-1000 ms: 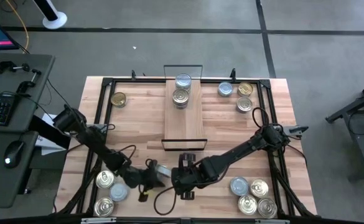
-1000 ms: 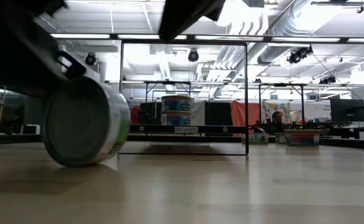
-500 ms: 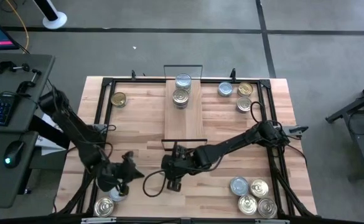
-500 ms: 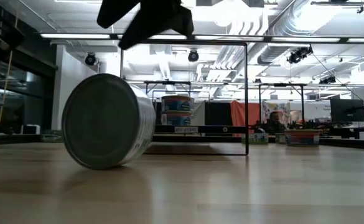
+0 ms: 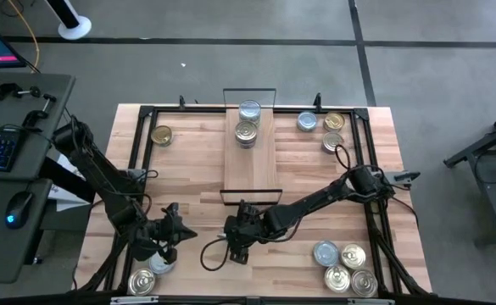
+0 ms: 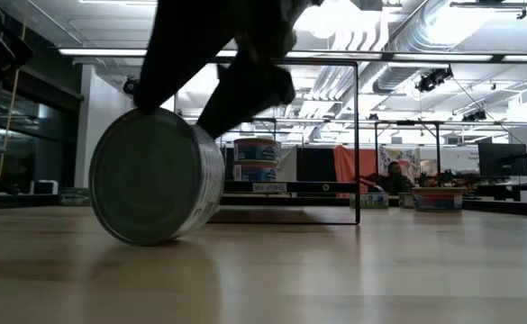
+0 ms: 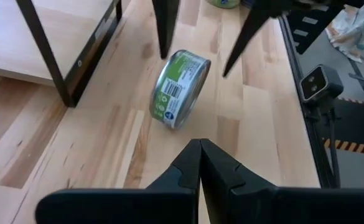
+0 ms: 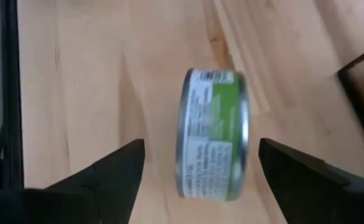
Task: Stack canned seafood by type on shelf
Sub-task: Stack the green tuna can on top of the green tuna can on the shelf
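The right gripper (image 5: 233, 240) has just spread its jaws wide either side of a green-labelled tin (image 8: 213, 134) standing on edge on the worktop (image 5: 307, 169), near the shelf (image 5: 249, 165), ready to clamp; the left gripper (image 5: 180, 225), jaws together, has backed away; label text unreadable, only a barcode shows

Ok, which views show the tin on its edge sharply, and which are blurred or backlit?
Left wrist view: tin sharp, label text unreadable. Right wrist view: the same tin smeared by blur between the open right pincer. Low view: ceiling lights behind leave the tin dim and the arm above a black shape.
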`<state>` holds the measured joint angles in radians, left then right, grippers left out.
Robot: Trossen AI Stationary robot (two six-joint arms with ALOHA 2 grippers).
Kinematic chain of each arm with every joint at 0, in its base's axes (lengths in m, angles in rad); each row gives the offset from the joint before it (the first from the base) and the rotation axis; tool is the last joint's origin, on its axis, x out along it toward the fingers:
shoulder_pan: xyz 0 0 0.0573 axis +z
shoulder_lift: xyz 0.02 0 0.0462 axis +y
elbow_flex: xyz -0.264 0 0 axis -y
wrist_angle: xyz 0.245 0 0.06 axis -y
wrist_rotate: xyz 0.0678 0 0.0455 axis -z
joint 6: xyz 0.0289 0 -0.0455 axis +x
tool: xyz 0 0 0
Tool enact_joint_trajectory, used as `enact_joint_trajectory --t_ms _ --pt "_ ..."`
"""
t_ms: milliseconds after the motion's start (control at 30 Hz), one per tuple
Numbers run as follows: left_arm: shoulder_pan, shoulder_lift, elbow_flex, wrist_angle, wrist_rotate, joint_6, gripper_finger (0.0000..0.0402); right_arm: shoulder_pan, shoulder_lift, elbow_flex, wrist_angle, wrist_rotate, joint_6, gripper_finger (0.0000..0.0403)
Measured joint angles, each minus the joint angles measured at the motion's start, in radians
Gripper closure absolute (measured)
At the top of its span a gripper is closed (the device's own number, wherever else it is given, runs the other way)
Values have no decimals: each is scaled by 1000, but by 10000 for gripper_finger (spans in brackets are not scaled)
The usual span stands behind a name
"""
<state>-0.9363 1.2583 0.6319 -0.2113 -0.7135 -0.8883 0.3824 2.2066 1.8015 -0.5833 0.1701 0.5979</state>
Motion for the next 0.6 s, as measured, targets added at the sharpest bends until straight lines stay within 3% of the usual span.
enact_joint_trajectory --t_ms 333,467,600 --pt "8 0 0 1 -42 0 401 2 1 -129 178 49 -2 107" --pt "11 0 0 3 -71 0 402 2 1 -137 203 50 -38 157" --pt "28 -1 0 3 -72 2 401 -2 1 -131 248 49 -45 234"
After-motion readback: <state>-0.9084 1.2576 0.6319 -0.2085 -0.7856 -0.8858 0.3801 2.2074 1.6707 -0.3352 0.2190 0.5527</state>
